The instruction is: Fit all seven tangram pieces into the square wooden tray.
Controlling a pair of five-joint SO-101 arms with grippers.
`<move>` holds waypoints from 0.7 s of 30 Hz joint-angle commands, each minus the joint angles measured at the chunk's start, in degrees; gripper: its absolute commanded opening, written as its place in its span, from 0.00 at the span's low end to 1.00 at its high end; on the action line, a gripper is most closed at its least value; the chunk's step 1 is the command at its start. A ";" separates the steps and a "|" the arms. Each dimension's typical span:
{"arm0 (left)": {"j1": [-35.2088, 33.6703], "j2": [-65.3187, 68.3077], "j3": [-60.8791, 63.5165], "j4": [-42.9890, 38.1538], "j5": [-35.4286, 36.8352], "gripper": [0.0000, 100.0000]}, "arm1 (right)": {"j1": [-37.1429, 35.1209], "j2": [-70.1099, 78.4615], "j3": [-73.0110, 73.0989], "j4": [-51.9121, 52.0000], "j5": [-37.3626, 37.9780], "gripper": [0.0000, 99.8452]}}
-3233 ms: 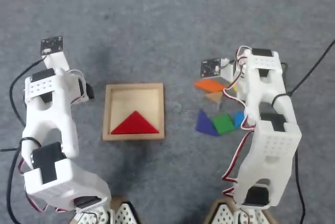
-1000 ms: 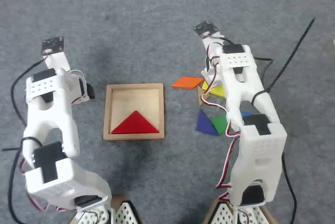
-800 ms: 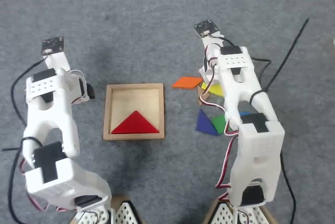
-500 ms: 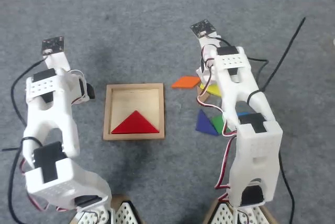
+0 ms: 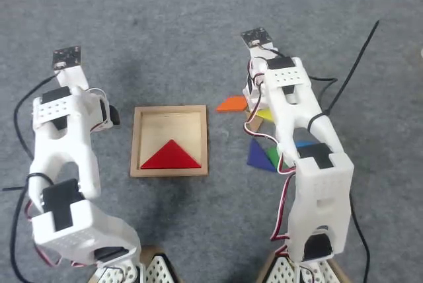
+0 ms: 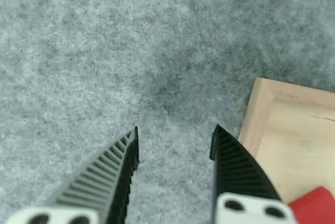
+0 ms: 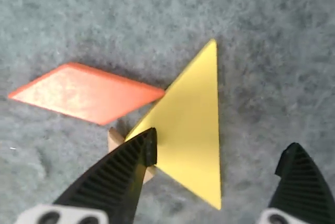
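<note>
Tray [image 5: 135, 141] at frame centre holds one red triangle [image 5: 170, 156] only.
Loose pieces [image 5: 259, 156] lie at right; left gripper [image 6: 175, 140] gapes empty, right gripper [image 7: 222, 148] spread wide over yellow triangle [image 7: 191, 124].

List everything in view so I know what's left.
Mat: one, grey, under everything.
Tray: one, light wood, centre of mat.
Red triangle: one, inside the tray.
Orange parallelogram: one, right of the tray.
Yellow triangle: one, beside the orange piece.
Tan piece: one, against the yellow.
Blue triangle: one, by the right arm.
Green piece: one, beside the blue.
Light blue piece: one, mostly behind the right arm.
Left gripper: open, by a tray corner.
Right gripper: open, over the yellow triangle.
</note>
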State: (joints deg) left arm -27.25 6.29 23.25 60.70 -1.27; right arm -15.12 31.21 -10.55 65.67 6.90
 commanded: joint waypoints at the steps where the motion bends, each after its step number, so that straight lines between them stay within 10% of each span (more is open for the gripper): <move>1: -0.26 -3.08 -1.19 -0.79 0.35 0.22 | -2.59 -5.85 1.67 -0.31 -1.41 0.36; 21: -0.26 -3.08 -1.19 -0.53 0.35 0.22 | -2.77 -2.15 5.27 -10.86 0.09 0.36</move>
State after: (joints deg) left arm -27.25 6.29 23.25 60.70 -1.27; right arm -19.87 28.75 -1.23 55.47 6.29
